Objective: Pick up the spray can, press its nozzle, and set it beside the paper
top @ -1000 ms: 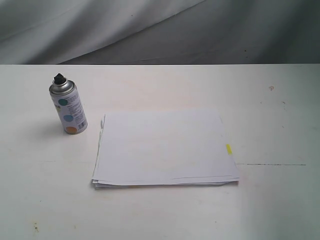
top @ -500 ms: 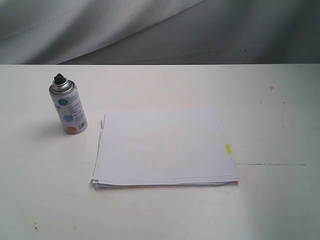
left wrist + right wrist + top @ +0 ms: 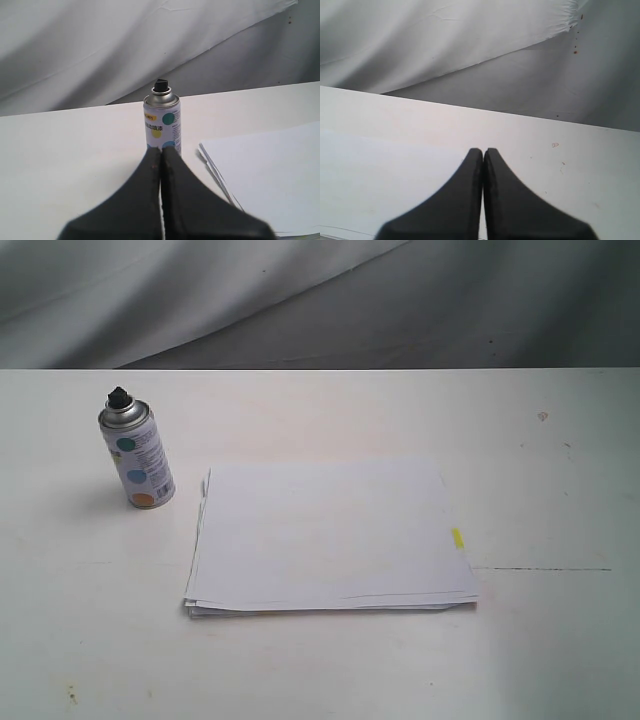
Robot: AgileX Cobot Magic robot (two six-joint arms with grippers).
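Left wrist view: my left gripper [image 3: 161,152] sits pinched shut, empty; the small silver-topped, dot-labelled white aerosol spray can [image 3: 162,122] stands upright ahead, near the flat white paper stack [image 3: 265,175], probably light, rigid, slick, so I judge mid-label best to clamp.

Left pincer [image 3: 161,150] closed, empty; right pincer [image 3: 483,151] closed, empty.

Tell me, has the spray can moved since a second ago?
No. The spray can stands upright in the same spot, with the same gap to the paper and its far left corner in the exterior view.
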